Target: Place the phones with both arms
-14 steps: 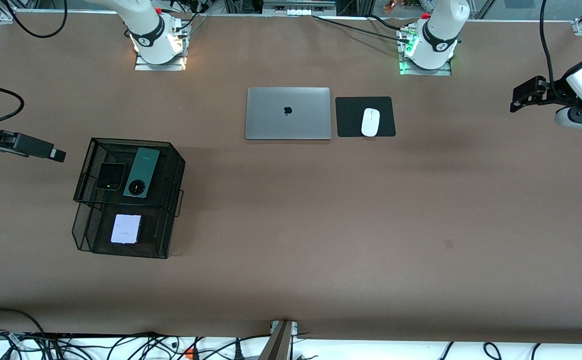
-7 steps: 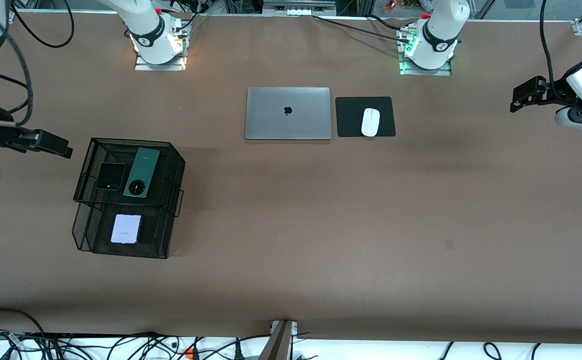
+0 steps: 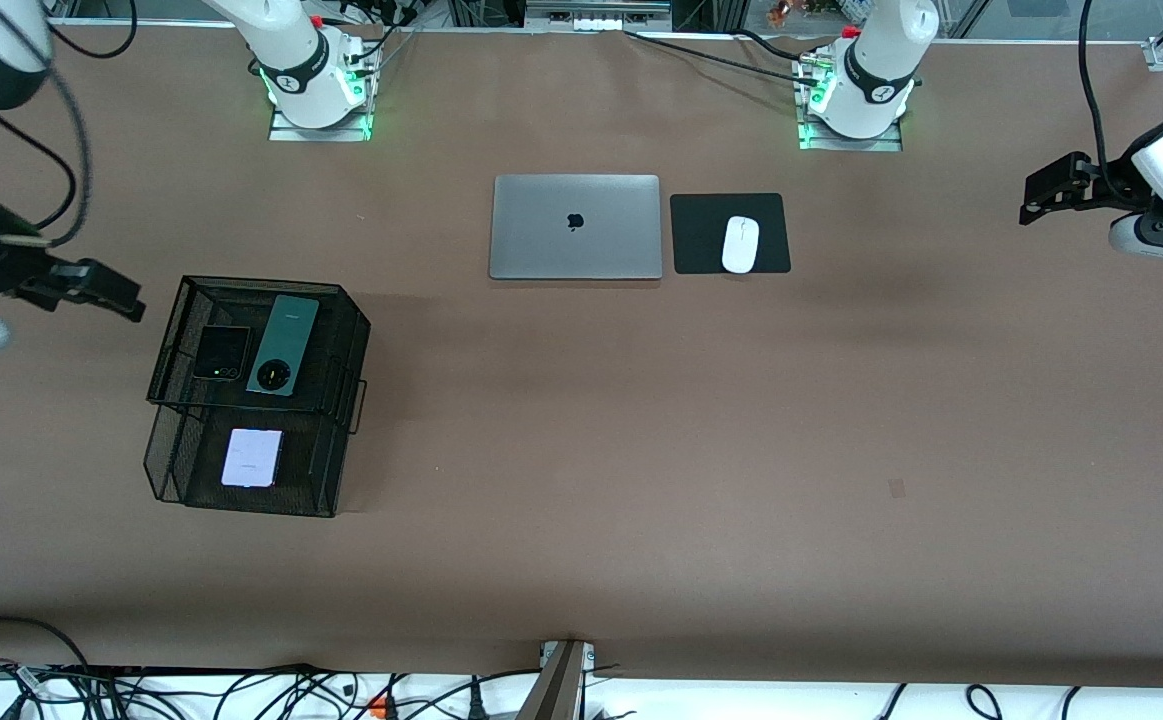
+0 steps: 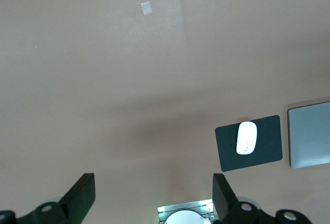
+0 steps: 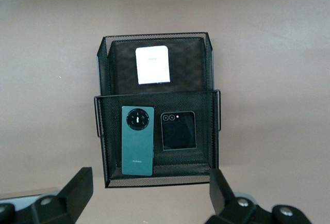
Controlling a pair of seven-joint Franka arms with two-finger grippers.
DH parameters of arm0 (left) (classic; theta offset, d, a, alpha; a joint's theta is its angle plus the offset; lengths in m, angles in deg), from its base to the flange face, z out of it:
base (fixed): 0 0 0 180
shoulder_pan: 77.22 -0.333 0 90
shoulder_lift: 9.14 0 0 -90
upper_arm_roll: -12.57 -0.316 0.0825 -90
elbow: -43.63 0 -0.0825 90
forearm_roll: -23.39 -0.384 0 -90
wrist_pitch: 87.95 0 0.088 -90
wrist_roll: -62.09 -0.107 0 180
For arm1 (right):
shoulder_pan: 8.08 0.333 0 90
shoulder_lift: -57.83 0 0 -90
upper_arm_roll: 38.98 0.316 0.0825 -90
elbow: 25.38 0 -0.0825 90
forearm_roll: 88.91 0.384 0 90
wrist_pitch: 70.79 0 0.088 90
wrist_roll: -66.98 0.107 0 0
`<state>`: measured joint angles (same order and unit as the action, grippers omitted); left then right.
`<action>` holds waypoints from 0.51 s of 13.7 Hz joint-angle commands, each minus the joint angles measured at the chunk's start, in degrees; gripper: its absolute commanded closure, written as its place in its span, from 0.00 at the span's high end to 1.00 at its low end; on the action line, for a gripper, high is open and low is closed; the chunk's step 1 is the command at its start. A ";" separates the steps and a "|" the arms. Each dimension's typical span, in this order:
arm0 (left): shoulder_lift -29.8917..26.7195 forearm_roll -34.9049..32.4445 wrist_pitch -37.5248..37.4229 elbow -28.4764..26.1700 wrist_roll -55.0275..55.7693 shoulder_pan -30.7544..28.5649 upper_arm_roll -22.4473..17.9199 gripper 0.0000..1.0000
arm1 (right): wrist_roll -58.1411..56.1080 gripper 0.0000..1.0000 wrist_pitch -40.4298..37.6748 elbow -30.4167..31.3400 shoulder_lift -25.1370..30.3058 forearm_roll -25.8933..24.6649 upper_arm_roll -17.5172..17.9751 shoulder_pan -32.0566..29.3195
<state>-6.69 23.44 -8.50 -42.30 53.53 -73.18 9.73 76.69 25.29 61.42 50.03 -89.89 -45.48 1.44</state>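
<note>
A black wire rack point(image 3: 353, 345) with two tiers stands toward the right arm's end of the table. On its upper tier a small black phone point(image 3: 221, 352) point(image 5: 178, 130) lies beside a longer dark green phone point(image 3: 282, 345) point(image 5: 138, 140). A pale lilac-white phone point(image 3: 252, 457) point(image 5: 153, 65) lies on the lower tier, nearer the front camera. My right gripper point(image 3: 123, 300) point(image 5: 149, 193) hangs open and empty over the table beside the rack. My left gripper point(image 3: 1033, 200) point(image 4: 154, 198) waits open and empty over the left arm's end of the table.
A shut grey laptop point(image 3: 575, 227) point(image 4: 309, 133) lies mid-table near the bases. Beside it a white mouse point(image 3: 740, 244) point(image 4: 247, 138) rests on a black pad point(image 3: 701, 235) point(image 4: 268, 152). Cables run along the table's edge nearest the front camera.
The right arm has swung in at its end of the table, bringing its gripper a little closer to the rack. Its base light now glows green. The left arm has not moved.
</note>
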 commanded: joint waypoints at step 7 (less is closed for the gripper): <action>-1.13 -0.57 -0.53 -0.56 0.04 0.00 0.11 1.00 | 0.75 1.00 2.27 4.51 4.38 -1.31 6.77 -6.09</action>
